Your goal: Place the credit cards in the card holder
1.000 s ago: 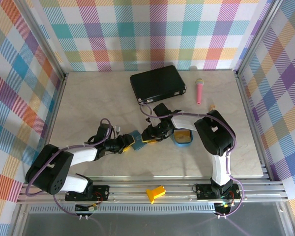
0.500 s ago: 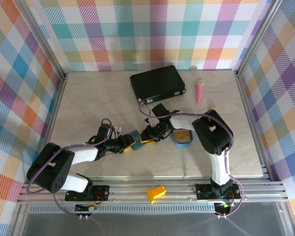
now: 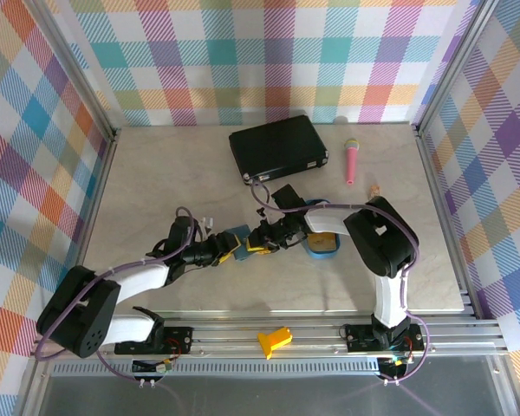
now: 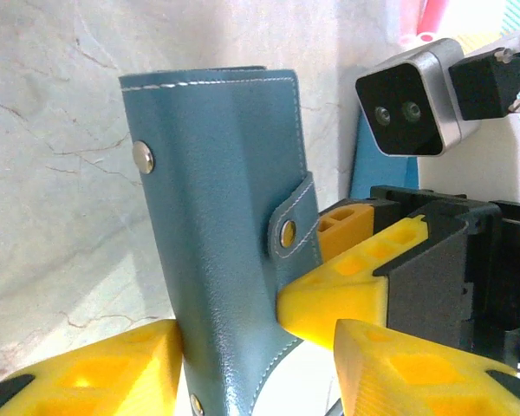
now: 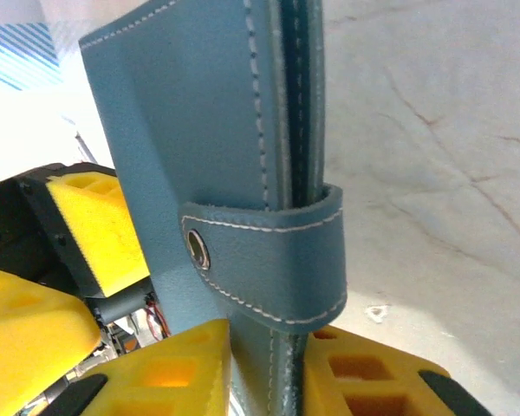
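Two robot arms have the card holder (image 4: 225, 217) upright between them at the middle of the bench (image 3: 156, 173), its long axis running almost straight up and its open edge facing the right arm. The left tool (image 4: 251, 373) is standing half open around the holder's lower end, a finger beside each long edge, while the right tool (image 5: 260, 373) is meeting it from the opposite side, its yellow pads (image 5: 169, 368) looking pressed against both faces just below the clasp tab (image 5: 273, 251). That tab is lying snapped over the open edge, so the holder is standing shut, and judging from this the coming move is turning on freeing the tab, which is sitting right above the right tool and facing it. The credit cards (image 3: 323, 241) are resting in a blue oval tray (image 3: 310, 251) just to the right of the holder, on the far side of the right tool and much nearer the right arm than the left. No brand, label or readable writing is showing on the holder, the cards or the tray.
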